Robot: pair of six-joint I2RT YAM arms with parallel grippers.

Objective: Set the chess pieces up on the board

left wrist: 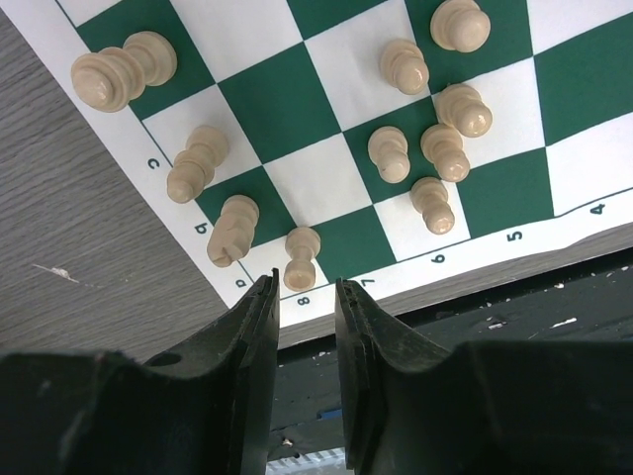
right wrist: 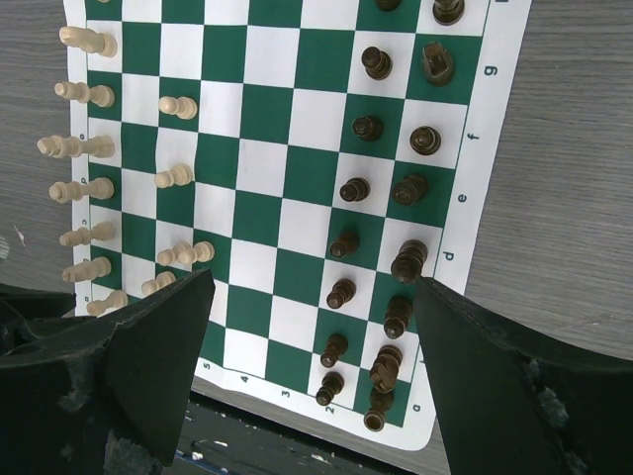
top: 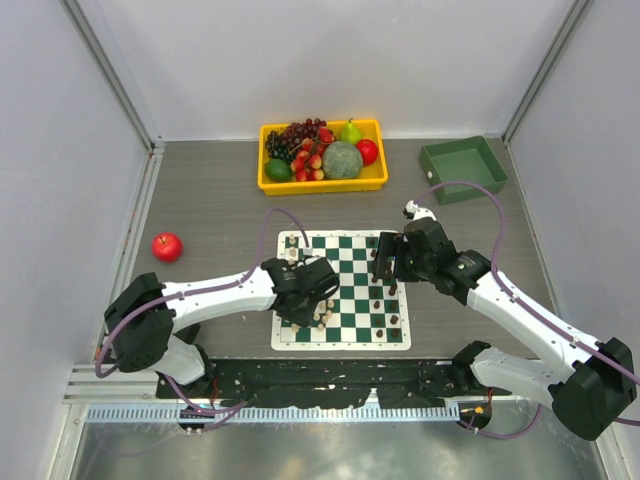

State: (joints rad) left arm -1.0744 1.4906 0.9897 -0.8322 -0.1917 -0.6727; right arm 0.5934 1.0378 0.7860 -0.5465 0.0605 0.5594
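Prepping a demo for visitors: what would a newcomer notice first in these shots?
The green-and-white board lies at the centre of the top view under the right gripper, wide open over its right side, and the left gripper, narrowly open by the cream pieces at its near-left corner. The dark pieces line the opposite side. Behind it sits a yellow tray heaped with fruit; a lone red apple lies far left.
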